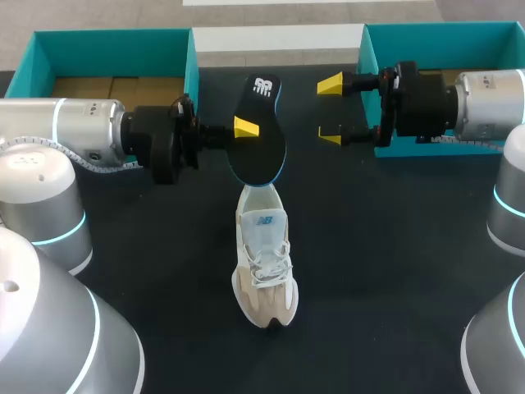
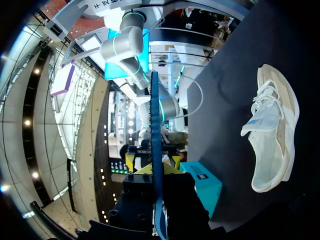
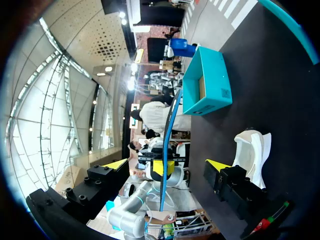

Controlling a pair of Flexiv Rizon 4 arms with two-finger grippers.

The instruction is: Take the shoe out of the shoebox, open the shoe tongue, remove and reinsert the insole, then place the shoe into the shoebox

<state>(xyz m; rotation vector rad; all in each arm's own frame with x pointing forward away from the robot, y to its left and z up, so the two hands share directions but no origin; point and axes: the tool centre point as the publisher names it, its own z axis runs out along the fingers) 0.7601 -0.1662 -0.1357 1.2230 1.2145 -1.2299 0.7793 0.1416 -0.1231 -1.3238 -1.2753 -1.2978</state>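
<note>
A black insole point(image 1: 261, 135) with a blue rim hangs above the table's middle, edge-on in both wrist views point(image 2: 156, 130) point(image 3: 169, 135). My left gripper point(image 1: 244, 127) point(image 2: 156, 172) is shut on its side. My right gripper point(image 1: 330, 111) point(image 3: 166, 165) stands open just right of the insole, its yellow tips wide apart and clear of it. The white and beige shoe point(image 1: 264, 267) point(image 2: 272, 130) point(image 3: 252, 152) lies on the black table below the insole, with its heel toward the insole and its tongue raised.
A teal shoebox point(image 1: 115, 49) point(image 3: 205, 82) stands at the back left behind my left arm. A second teal box point(image 1: 443, 37) stands at the back right behind my right arm. The black table point(image 1: 385, 271) lies bare around the shoe.
</note>
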